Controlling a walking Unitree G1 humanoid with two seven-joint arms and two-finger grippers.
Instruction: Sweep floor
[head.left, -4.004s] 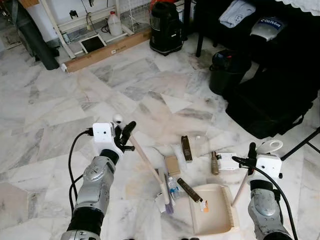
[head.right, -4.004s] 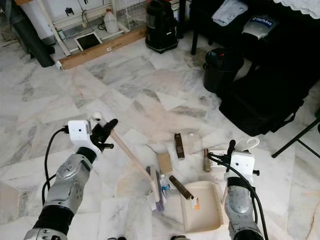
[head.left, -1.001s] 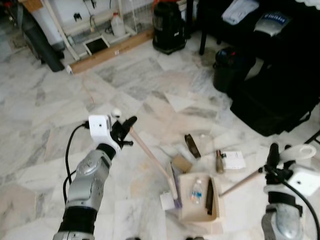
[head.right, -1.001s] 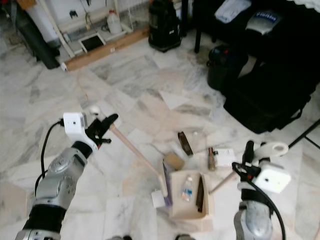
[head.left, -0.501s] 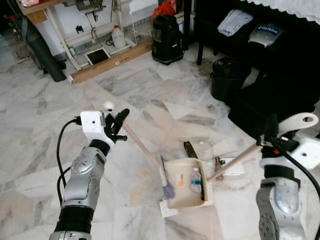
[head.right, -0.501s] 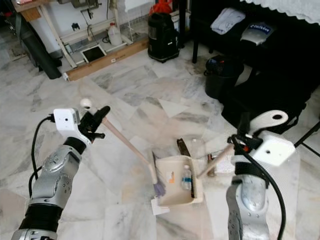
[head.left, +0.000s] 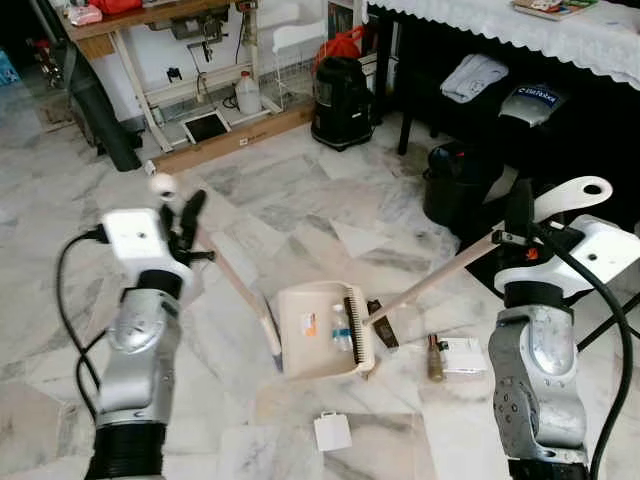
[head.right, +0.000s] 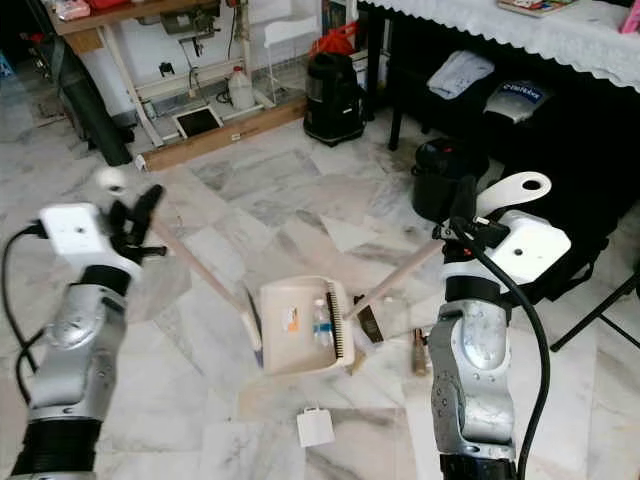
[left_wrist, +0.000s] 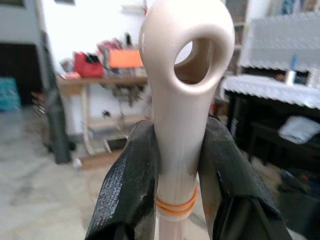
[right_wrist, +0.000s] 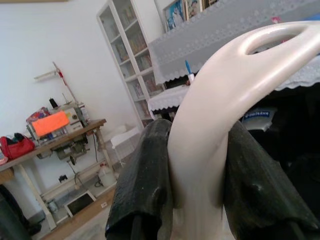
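Your left gripper (left_wrist: 177, 165) is raised, its two black fingers (left_wrist: 127, 185) pressed against the neck of the broom handle (head.left: 228, 272), just under the looped end. From that grip the pale stick slants down and forward to the bristle head, which sits at the left edge of the dustpan (head.left: 310, 345). The dustpan lies between your two grippers, low on the marble floor (head.left: 300, 210) or just above it — you cannot tell which from these views. It carries a small plastic bottle (head.left: 341, 328). To the right of it on the floor lie a dark flat wrapper (head.left: 384, 325), a small brown vial (head.left: 435, 358) and a white card (head.left: 466, 352); a white tag (head.left: 332, 431) lies nearer you. Your right gripper (right_wrist: 197, 165) is also raised, fingers (right_wrist: 145, 180) closed on the curved top of the dustpan handle (head.left: 430, 280), which runs down to the pan's comb edge. Both tools look like light, rigid plastic, smooth under the fingers, so a hold near the top gives reach but little leverage. Judging by this, tipping the pan could spill the loose bottle — keep it level.
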